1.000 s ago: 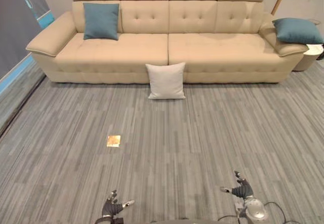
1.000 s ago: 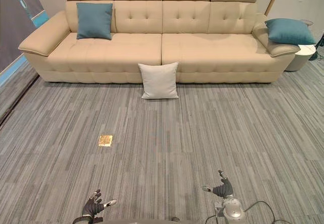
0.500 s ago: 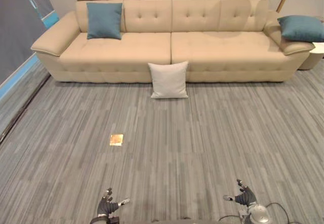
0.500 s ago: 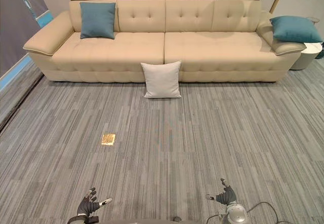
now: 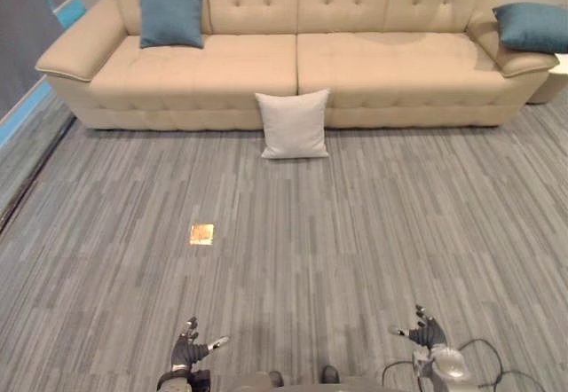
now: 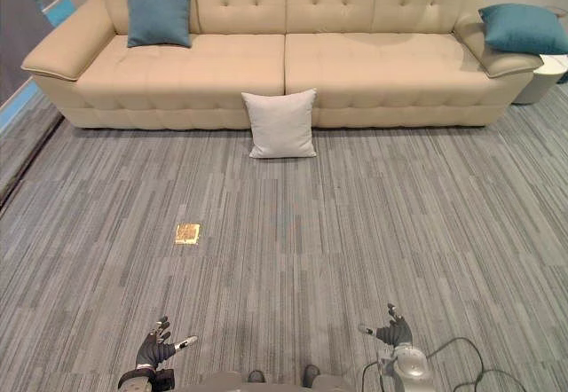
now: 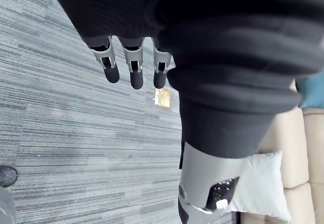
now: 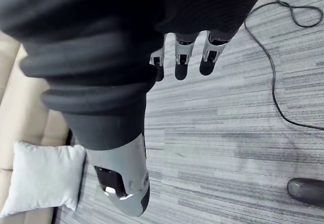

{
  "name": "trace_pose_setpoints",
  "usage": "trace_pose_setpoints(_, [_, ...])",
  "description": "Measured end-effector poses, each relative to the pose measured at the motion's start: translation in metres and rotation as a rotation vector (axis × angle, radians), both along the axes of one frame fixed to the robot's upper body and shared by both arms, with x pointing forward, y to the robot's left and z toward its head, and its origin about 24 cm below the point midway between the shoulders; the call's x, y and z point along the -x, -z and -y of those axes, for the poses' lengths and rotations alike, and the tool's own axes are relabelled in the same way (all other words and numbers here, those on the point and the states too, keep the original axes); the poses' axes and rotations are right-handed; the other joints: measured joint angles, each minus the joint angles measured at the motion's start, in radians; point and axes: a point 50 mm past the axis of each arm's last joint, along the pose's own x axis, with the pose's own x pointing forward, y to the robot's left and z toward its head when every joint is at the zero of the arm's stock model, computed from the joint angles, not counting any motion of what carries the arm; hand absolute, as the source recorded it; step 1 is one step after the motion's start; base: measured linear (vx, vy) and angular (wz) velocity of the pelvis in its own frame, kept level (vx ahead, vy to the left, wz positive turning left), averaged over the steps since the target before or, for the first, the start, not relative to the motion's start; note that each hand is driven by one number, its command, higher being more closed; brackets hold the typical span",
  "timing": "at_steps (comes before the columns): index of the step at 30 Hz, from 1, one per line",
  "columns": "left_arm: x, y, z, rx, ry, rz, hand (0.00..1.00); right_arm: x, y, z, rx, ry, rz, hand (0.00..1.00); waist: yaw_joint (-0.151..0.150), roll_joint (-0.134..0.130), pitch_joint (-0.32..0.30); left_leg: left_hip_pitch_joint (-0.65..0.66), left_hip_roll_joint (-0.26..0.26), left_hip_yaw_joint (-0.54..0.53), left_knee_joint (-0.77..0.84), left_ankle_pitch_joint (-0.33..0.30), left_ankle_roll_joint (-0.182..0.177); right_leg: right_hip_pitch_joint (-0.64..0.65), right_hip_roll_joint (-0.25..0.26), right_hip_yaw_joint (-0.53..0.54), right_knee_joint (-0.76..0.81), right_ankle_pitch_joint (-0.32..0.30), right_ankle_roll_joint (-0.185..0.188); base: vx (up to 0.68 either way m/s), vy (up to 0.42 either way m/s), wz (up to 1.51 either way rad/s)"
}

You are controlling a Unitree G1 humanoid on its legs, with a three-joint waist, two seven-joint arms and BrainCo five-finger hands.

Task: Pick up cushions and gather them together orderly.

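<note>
Left hand (image 5: 188,351): seen low at the near edge of the head views, above the carpet. In its wrist view the fingers (image 7: 132,67) are held straight and slightly apart — nothing is held.
Right hand (image 5: 427,333): seen low at the near edge on the opposite side. Its fingers (image 8: 180,57) are extended, the thumb is set out to the side, and no object is gripped.
White cushion (image 5: 292,124): stood on the carpet and leaned against the sofa front, at the seam between the two seat sections. It is well apart from both hands.
Left teal cushion (image 5: 170,11): set upright on the seat at the sofa's left end, resting against the backrest and near the left armrest.
Right teal cushion (image 5: 532,27): laid tilted on top of the sofa's right armrest.
Sofa (image 5: 390,64): beige, button-tufted, placed across the far side of the floor.
Carpet (image 5: 373,232): grey and striped.
Floor plate (image 5: 201,234): a small brass-coloured square set in the carpet, between the Left hand and the White cushion — possibly a socket cover.
Side table (image 6: 541,77): pale, just beside the right armrest and partly cut off.
</note>
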Motion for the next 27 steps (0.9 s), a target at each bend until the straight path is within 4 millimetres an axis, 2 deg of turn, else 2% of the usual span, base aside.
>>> trace_pose_setpoints(1, [-0.001,-0.001,-0.003,-0.012,0.008,-0.001,0.00,0.001,0.002,-0.005,-0.014,0.000,-0.005,0.00,-0.005,-0.007,0.012,0.028,-0.004,-0.002,0.006,-0.020,0.011,-0.051,-0.019,-0.027,0.104,-0.025,-0.004,0.35,0.100,0.01])
trace_pose_setpoints(3, [-0.006,-0.004,-0.012,-0.040,0.011,0.005,0.00,-0.001,0.003,-0.012,-0.027,-0.019,-0.005,0.00,-0.009,-0.018,0.031,0.078,-0.002,-0.007,-0.002,-0.036,0.006,-0.121,-0.040,-0.084,0.106,-0.038,-0.016,0.38,0.058,0.08])
trace_pose_setpoints(5, [-0.023,-0.011,-0.013,-0.054,0.014,0.047,0.00,-0.002,0.002,-0.012,-0.024,-0.025,-0.003,0.00,-0.015,-0.019,0.047,0.136,0.020,-0.044,-0.055,-0.043,-0.001,-0.180,-0.028,-0.126,-0.034,-0.016,-0.029,0.45,-0.015,0.46])
trace_pose_setpoints(6, [-0.031,-0.013,-0.012,-0.052,0.018,0.068,0.00,-0.002,0.002,-0.010,-0.019,-0.024,-0.003,0.00,-0.017,-0.010,0.057,0.175,0.038,-0.057,-0.096,-0.038,-0.012,-0.201,-0.008,-0.128,-0.113,0.025,-0.033,0.54,-0.057,0.59])
trace_pose_setpoints(7, [-0.036,-0.015,-0.010,-0.049,0.020,0.082,0.00,-0.003,0.001,-0.008,-0.013,-0.023,-0.001,0.00,-0.024,-0.001,0.062,0.213,0.057,-0.076,-0.145,-0.030,-0.032,-0.216,0.011,-0.132,-0.204,0.082,-0.039,0.62,-0.089,0.64])
trace_pose_setpoints(8, [-0.038,-0.015,-0.009,-0.053,0.018,0.087,0.00,-0.003,0.000,-0.007,-0.009,-0.023,0.001,0.00,-0.037,-0.005,0.064,0.254,0.066,-0.101,-0.185,-0.019,-0.056,-0.227,0.014,-0.128,-0.302,0.185,-0.058,0.64,-0.110,0.63])
trace_pose_setpoints(9, [-0.041,-0.016,-0.007,-0.052,0.025,0.090,0.00,-0.003,0.000,-0.006,-0.007,-0.021,0.001,0.00,-0.043,-0.006,0.063,0.272,0.074,-0.111,-0.190,-0.021,-0.075,-0.232,0.016,-0.124,-0.312,0.254,-0.076,0.84,-0.197,0.60])
trace_pose_setpoints(10, [-0.041,-0.012,-0.001,-0.037,0.032,0.075,0.00,-0.003,-0.001,-0.003,0.007,-0.016,0.001,0.00,-0.046,0.008,0.058,0.289,0.109,-0.131,-0.177,-0.024,-0.096,-0.233,0.024,-0.137,-0.256,0.302,-0.139,0.69,-0.188,0.45])
trace_pose_setpoints(11, [-0.044,-0.011,0.004,-0.025,0.040,0.076,0.00,-0.013,-0.005,-0.004,0.008,-0.009,0.033,0.00,-0.050,0.022,0.062,0.256,0.119,-0.143,-0.122,0.025,-0.177,-0.241,0.016,-0.162,-0.194,0.242,-0.159,0.81,-0.231,0.42])
trace_pose_setpoints(12, [-0.045,-0.011,0.005,-0.020,0.040,0.078,0.00,-0.016,-0.006,-0.004,0.007,-0.007,0.042,0.00,-0.055,0.023,0.063,0.236,0.114,-0.144,-0.075,0.066,-0.208,-0.233,0.009,-0.170,-0.180,0.215,-0.161,0.64,-0.215,0.37])
trace_pose_setpoints(13, [-0.043,-0.009,0.010,-0.003,0.033,0.073,0.00,-0.018,-0.009,-0.005,0.009,-0.015,0.057,0.00,-0.060,0.033,0.071,0.180,0.118,-0.131,0.096,0.173,-0.196,-0.169,0.019,-0.187,-0.200,0.182,-0.166,0.52,-0.179,0.26])
trace_pose_setpoints(14, [-0.041,-0.007,0.012,0.006,0.028,0.065,0.00,-0.018,-0.009,-0.006,0.009,-0.021,0.059,0.00,-0.060,0.041,0.078,0.141,0.129,-0.118,0.215,0.253,-0.189,-0.110,0.029,-0.188,-0.241,0.171,-0.167,0.69,-0.199,0.10])
trace_pose_setpoints(15, [-0.035,-0.004,0.013,0.013,0.020,0.050,0.00,-0.019,-0.008,-0.011,0.002,-0.036,0.059,0.00,-0.044,0.045,0.088,0.045,0.179,-0.085,0.461,0.343,-0.179,0.018,0.061,-0.183,-0.340,0.163,-0.168,0.55,-0.121,-0.16])
trace_pose_setpoints(16, [-0.033,-0.004,0.012,0.012,0.019,0.046,0.00,-0.021,-0.008,-0.015,-0.011,-0.031,0.070,0.00,-0.031,0.053,0.087,-0.024,0.205,-0.060,0.611,0.262,-0.133,0.091,0.082,-0.171,-0.390,0.159,-0.175,0.79,-0.156,-0.43])
trace_pose_setpoints(17, [-0.034,-0.004,0.013,0.013,0.021,0.048,0.00,-0.023,-0.008,-0.020,-0.028,-0.027,0.082,0.00,-0.005,0.038,0.097,-0.110,0.210,-0.036,0.706,0.194,-0.128,0.174,0.087,-0.154,-0.434,0.153,-0.183,0.61,-0.084,-0.43])
trace_pose_setpoints(18, [-0.034,-0.005,0.014,0.019,0.028,0.056,0.00,-0.024,-0.009,-0.023,-0.043,-0.019,0.092,0.00,0.013,0.021,0.104,-0.199,0.206,-0.006,0.709,0.155,-0.115,0.246,0.084,-0.143,-0.486,0.153,-0.183,0.59,-0.066,-0.31])
trace_pose_setpoints(20, [-0.035,-0.006,0.015,0.024,0.036,0.065,0.00,-0.028,-0.012,-0.024,-0.048,-0.017,0.113,0.00,0.030,0.010,0.109,-0.306,0.202,0.033,0.624,0.137,-0.095,0.319,0.078,-0.120,-0.550,0.139,-0.180,0.57,-0.005,-0.31])
trace_pose_setpoints(21, [-0.035,-0.007,0.015,0.025,0.036,0.071,0.00,-0.034,-0.015,-0.024,-0.044,-0.021,0.130,0.00,0.046,0.002,0.114,-0.368,0.182,0.039,0.478,0.138,-0.096,0.360,0.068,-0.095,-0.588,0.118,-0.149,0.66,0.077,-0.62])
trace_pose_setpoints(22, [-0.032,-0.006,0.016,0.030,0.032,0.064,0.00,-0.035,-0.016,-0.022,-0.040,-0.022,0.131,0.00,0.051,0.001,0.115,-0.391,0.148,0.012,0.240,0.163,-0.124,0.396,0.056,-0.082,-0.615,0.096,-0.121,0.54,0.114,-0.60])
trace_pose_setpoints(23, [-0.029,-0.005,0.016,0.032,0.029,0.055,0.00,-0.037,-0.017,-0.022,-0.039,-0.023,0.137,0.00,0.054,0.006,0.112,-0.384,0.137,-0.006,0.107,0.195,-0.149,0.411,0.055,-0.074,-0.621,0.082,-0.110,0.55,0.185,-0.66])
trace_pose_setpoints(24, [-0.021,-0.001,0.016,0.034,0.022,0.032,0.00,-0.037,-0.017,-0.023,-0.038,-0.021,0.136,0.00,0.068,0.012,0.109,-0.366,0.131,-0.022,-0.037,0.366,-0.137,0.447,0.051,-0.043,-0.628,0.045,-0.079,0.55,0.223,-0.41])
trace_pose_setpoints(25, [-0.021,-0.001,0.016,0.034,0.021,0.024,0.00,-0.033,-0.013,-0.028,-0.056,-0.018,0.121,0.00,0.071,-0.027,0.102,-0.346,0.087,-0.003,-0.046,0.378,-0.072,0.463,0.013,-0.035,-0.625,0.036,-0.074,0.70,0.260,-0.15])
trace_pose_setpoints(27, [-0.032,-0.005,0.016,0.031,0.034,0.053,0.00,-0.030,-0.013,-0.025,-0.048,-0.013,0.116,0.00,0.068,-0.041,0.097,-0.350,0.046,0.003,-0.009,0.339,-0.026,0.443,-0.029,-0.032,-0.555,0.047,-0.068,0.59,0.195,0.23])
